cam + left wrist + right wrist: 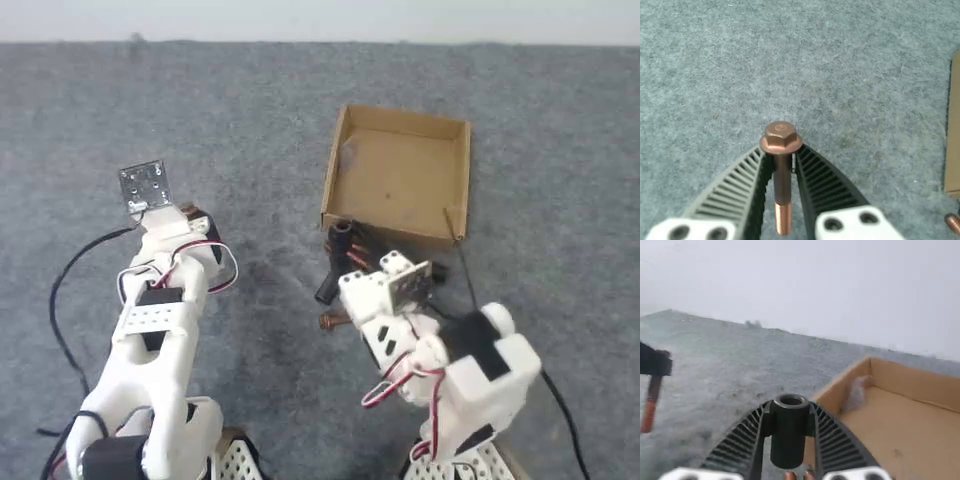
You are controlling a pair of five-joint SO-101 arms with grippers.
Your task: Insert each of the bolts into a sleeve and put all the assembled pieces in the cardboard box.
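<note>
Carpet (250, 130), grey, under pale wall (300, 18), left hand (782, 152) pinching bolt (782, 137), right hand (790, 412) pinching sleeve (788, 440) near cardboard box (400, 185)

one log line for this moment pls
left gripper: shut on bolt | right gripper: shut on sleeve | cardboard box: empty

The bolt (782, 165) is copper-toned metal with a dull sheen, smooth along the shank and threaded at the tip. The left gripper (782, 150) has fingers (740, 185) of matt black ribbed plastic on smooth white plastic mounts, as does the right gripper (788, 407). The sleeve (788, 432) is smooth, matt black. The cardboard box (910, 377) is plain brown, matt board. The tabletop (840, 60) is covered in grey, rough, felt-like cloth.
</note>
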